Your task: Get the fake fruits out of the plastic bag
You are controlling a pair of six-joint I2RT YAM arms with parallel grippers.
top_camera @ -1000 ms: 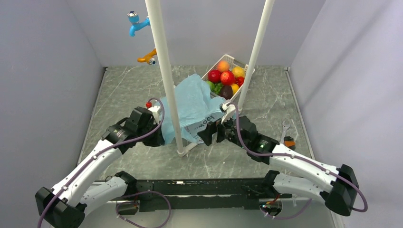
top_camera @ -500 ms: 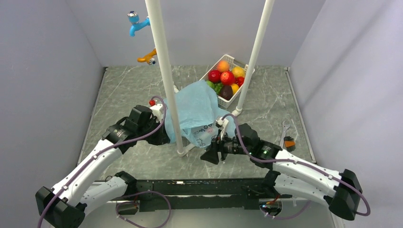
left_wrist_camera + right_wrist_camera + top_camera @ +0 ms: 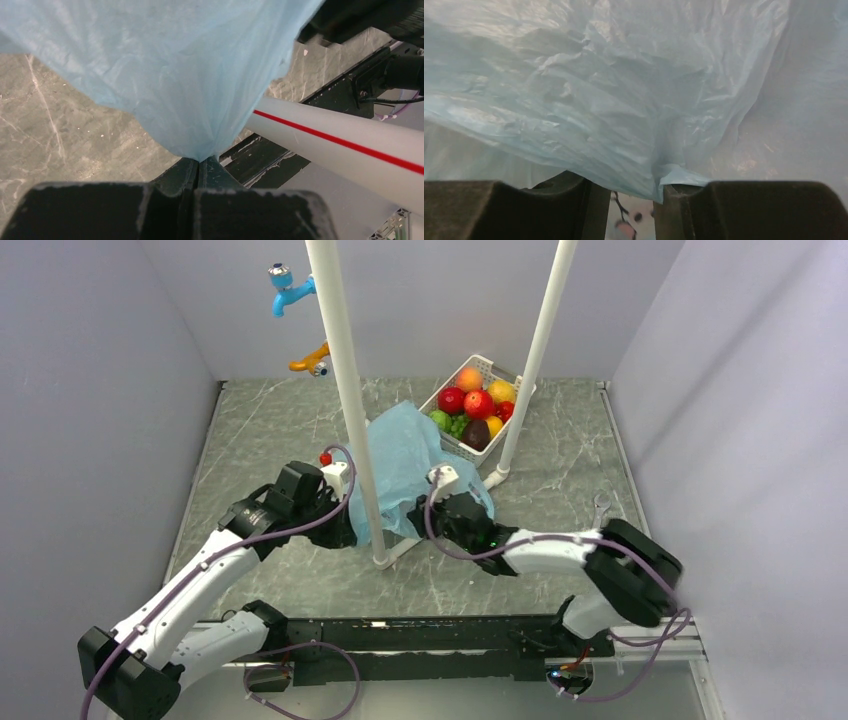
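Note:
The light-blue plastic bag hangs crumpled between the two white poles. My left gripper is shut on its left edge; in the left wrist view the film funnels into the closed fingertips. My right gripper is pushed against the bag's near right side. Its jaws stand partly apart, with film draped over the fingertips and the printed panel showing in the gap. Red, orange and yellow fake fruits lie in the basket. What the bag holds is hidden.
The white slotted basket stands at the back right and also holds green and dark fruit. Two white poles rise from the table around the bag. Blue and orange toy taps hang on the left pole.
My right gripper has swung left and forward up against the bag, and its jaws have narrowed. The bag has bunched up but still lies by the basket. The left gripper kept its hold.

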